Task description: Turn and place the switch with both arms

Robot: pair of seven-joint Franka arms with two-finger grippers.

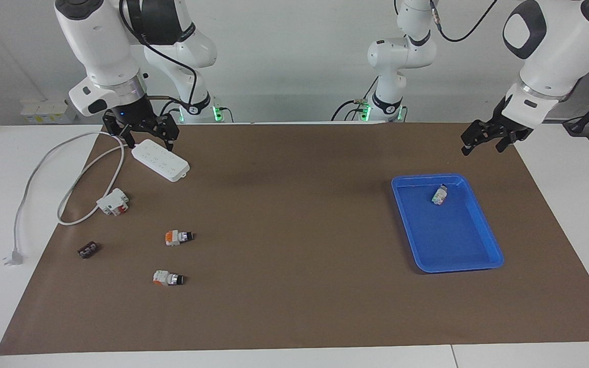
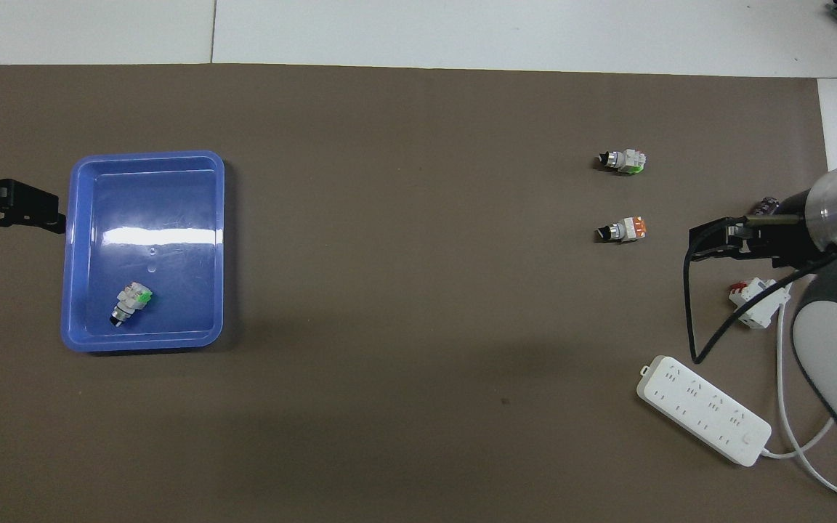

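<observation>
Nearest the robots, both arms hang raised over their own ends of the tabletop (image 1: 294,317), which is covered by a brown mat (image 1: 299,230). The right claw (image 1: 141,134) hovers high above the mat, clear of a white power strip (image 1: 160,160), its fingers spread apart and holding nothing. The left claw (image 1: 486,140) hangs over the mat by the middle of a blue tray (image 1: 489,240), also spread open and empty.

Inside the tray, toward its nearer end, lies one small white switch piece with green marks (image 1: 439,194), on its side; the rest of the tray is bare blue floor.

Farther out, at the right arm's end, a white and red plug block (image 1: 113,201) sits on the mat where the power strip's white cable (image 1: 34,179) loops past. Farther still lies the switch (image 1: 178,237) with its orange rear block, on its side on the mat, black knob pointing toward the left arm's end. A small dark component (image 1: 88,250) rests near the mat's edge. Farthest from the robots lies a near-twin switch (image 1: 167,278), mostly white, also on its side.
</observation>
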